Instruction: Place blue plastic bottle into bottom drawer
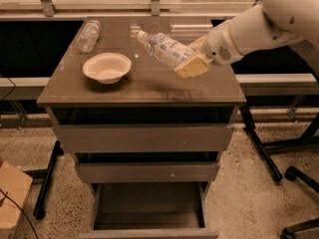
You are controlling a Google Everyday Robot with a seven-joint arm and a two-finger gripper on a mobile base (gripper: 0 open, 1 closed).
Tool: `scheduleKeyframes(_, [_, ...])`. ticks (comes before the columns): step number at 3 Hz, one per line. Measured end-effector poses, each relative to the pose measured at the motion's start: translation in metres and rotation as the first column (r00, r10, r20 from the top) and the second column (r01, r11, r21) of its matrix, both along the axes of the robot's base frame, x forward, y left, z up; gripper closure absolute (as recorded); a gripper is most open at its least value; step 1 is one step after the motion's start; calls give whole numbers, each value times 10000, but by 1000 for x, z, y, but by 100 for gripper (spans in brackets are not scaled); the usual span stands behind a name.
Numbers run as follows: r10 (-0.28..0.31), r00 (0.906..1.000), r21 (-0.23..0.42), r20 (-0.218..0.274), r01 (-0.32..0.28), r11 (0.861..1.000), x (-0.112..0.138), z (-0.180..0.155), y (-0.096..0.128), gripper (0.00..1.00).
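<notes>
The blue plastic bottle (162, 47), clear with a pale blue-and-white label and a white cap pointing upper left, is held tilted above the cabinet top (144, 81). My gripper (192, 59) is shut on the bottle's base end, over the right half of the top. The white arm reaches in from the upper right. The bottom drawer (149, 208) is pulled open at the foot of the cabinet, its dark grey inside showing, directly below and nearer than the bottle.
A white bowl (106, 67) sits on the left of the top. A smaller clear bottle without a label (88, 35) lies at the back left corner. Two closed drawers (142, 138) are above the open one. A cardboard box (12, 195) stands at lower left, chair legs at right.
</notes>
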State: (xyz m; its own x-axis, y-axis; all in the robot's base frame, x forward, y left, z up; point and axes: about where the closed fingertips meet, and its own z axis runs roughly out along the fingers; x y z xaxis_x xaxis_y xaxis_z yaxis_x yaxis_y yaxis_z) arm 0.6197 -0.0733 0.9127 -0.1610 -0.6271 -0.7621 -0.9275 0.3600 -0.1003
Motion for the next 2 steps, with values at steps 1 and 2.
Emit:
scheduleKeyframes(1, [1864, 9819, 331, 345, -1875, 9817, -58, 14, -8, 100])
scheduleKeyframes(2, [3955, 9153, -297, 765, -3944, 9185, -102, 1, 2, 100])
